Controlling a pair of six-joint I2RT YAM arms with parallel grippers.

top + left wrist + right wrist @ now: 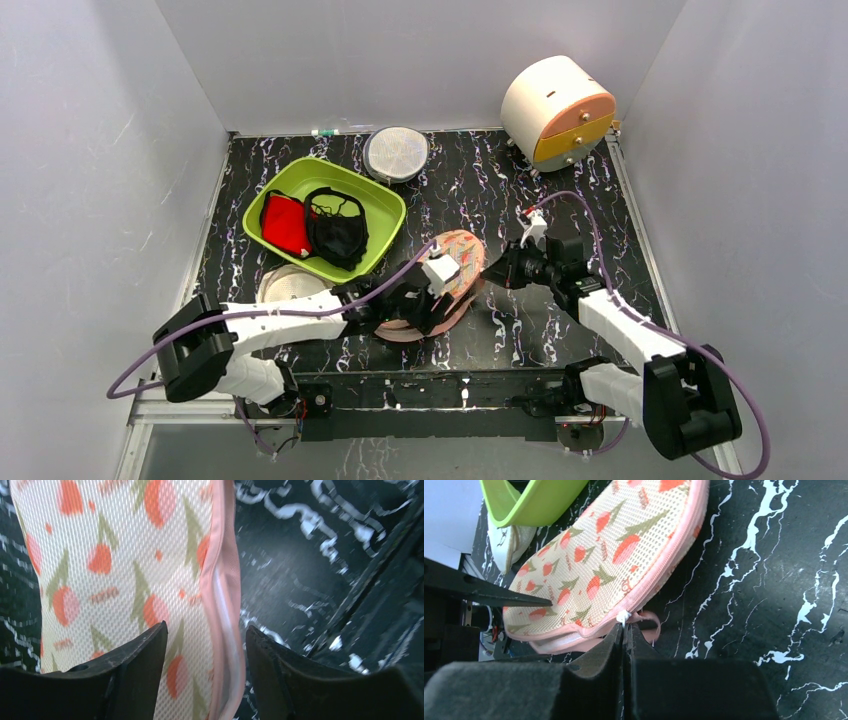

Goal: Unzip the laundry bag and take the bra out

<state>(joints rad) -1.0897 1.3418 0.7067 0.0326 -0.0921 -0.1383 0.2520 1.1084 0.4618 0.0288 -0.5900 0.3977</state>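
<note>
The laundry bag, beige mesh with orange-red print and a pink zip rim, lies tilted in the middle of the table. My left gripper is open, its fingers standing either side of the bag's pink rim; in the top view it sits at the bag's near-left side. My right gripper is shut on the white zip pull at the bag's right edge. Along the rim the seam gapes and shows pale lining. The bra is in the green basket.
A green basket at the back left holds a red garment and a black bra. A cream disc lies under its near corner. A grey mesh disc and a cream drum-shaped box stand at the back.
</note>
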